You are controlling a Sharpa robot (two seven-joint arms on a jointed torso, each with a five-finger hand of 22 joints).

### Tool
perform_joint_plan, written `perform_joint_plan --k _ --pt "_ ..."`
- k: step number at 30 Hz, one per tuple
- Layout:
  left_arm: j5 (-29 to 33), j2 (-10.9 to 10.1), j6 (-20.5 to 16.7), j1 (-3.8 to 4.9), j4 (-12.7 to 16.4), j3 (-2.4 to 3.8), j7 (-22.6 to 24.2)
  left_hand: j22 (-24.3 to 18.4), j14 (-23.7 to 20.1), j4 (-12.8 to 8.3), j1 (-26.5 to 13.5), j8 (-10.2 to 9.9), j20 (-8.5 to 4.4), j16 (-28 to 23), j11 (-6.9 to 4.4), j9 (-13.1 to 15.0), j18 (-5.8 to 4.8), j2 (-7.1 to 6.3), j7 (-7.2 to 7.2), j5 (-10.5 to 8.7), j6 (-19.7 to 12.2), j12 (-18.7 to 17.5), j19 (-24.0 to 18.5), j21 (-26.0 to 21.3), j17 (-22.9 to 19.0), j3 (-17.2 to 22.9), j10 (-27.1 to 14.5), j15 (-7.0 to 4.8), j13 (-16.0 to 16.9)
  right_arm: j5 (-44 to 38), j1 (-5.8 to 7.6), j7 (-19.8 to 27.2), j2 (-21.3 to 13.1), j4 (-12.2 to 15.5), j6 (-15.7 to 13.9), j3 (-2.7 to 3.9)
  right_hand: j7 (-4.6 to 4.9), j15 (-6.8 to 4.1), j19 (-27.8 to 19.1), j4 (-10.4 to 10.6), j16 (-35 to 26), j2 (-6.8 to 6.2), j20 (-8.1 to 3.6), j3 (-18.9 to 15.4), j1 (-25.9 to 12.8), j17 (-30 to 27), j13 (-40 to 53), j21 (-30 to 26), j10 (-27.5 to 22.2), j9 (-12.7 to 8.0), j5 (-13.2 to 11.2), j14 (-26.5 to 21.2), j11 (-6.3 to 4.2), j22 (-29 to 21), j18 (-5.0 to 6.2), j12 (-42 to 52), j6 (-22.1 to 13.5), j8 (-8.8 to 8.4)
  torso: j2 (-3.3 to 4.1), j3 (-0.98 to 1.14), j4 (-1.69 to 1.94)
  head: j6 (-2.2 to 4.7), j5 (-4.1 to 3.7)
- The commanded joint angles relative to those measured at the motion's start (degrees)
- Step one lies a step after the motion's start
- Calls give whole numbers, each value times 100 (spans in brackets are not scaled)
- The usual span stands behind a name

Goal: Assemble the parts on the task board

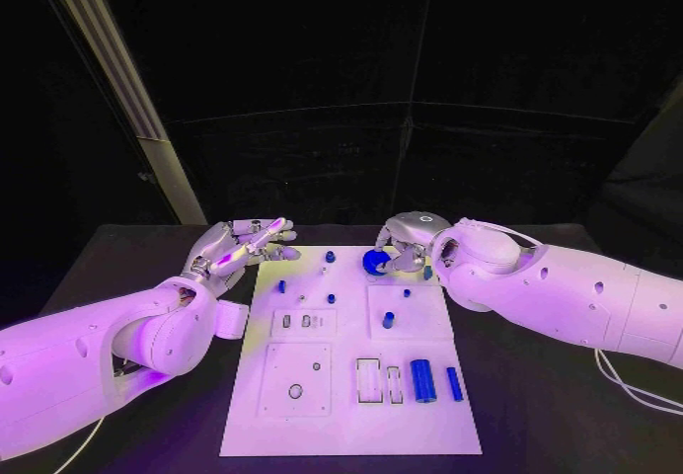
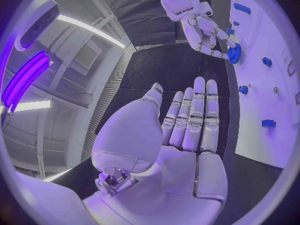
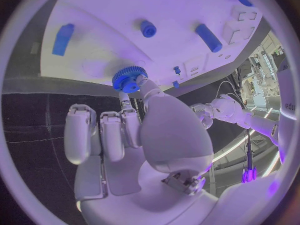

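Observation:
The white task board [image 1: 341,425] lies in the middle of the black table. My right hand [image 1: 409,240] pinches a blue gear [image 1: 376,261] between thumb and a finger over the board's far edge; the right wrist view shows the gear [image 3: 129,78] at the fingertips, close to the board [image 3: 112,15]. I cannot tell if the gear touches the board. My left hand [image 1: 239,247] hovers by the board's far left corner, fingers straight and apart, holding nothing. Its bare palm [image 2: 181,135] faces the left wrist camera, with the right hand [image 2: 203,27] and gear [image 2: 234,53] beyond.
Two blue cylinders [image 1: 422,374] [image 1: 454,383] lie at the board's near right. Small blue pegs [image 1: 331,256] [image 1: 280,286] [image 1: 387,319] stand further back on it. Empty slots [image 1: 369,380] and a plate with a hole [image 1: 296,391] are near the front.

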Motion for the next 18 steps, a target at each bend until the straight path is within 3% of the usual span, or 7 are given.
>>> perform_joint_plan --k 1,7,18 --pt "-6 -3 89 7 9 2 20 -8 -4 -38 77 -25 3 -28 2 -8 85 -3 -15 -14 32 -40 56 -27 10 1 26 4 -10 -157 15 -49 56 149 -388 4 -55 -26 37 64 24 28 20 109 -66 775 623 30 130 14 36 447 -22 9 -43 12 93 -22 6 2 13 9 19" --pt "-6 -11 87 8 7 2 19 -8 -4 -38 77 -25 3 -28 2 -8 85 -3 -15 -14 32 -40 56 -27 10 1 26 4 -10 -309 15 -198 260 209 -428 3 -51 -22 38 93 18 4 26 171 -148 765 617 36 123 8 -34 445 -16 21 -45 -6 106 -55 2 -6 8 -3 58" --pt "-6 8 87 8 -15 3 23 -11 -5 -43 82 -27 3 -33 3 -8 85 1 -14 -14 32 -44 56 -29 12 6 25 5 -10 -424 -36 -228 890 -156 -377 -15 -49 -19 38 105 11 2 28 206 -180 751 608 37 116 6 -67 441 -14 23 -45 -21 111 -72 10 1 9 8 85"
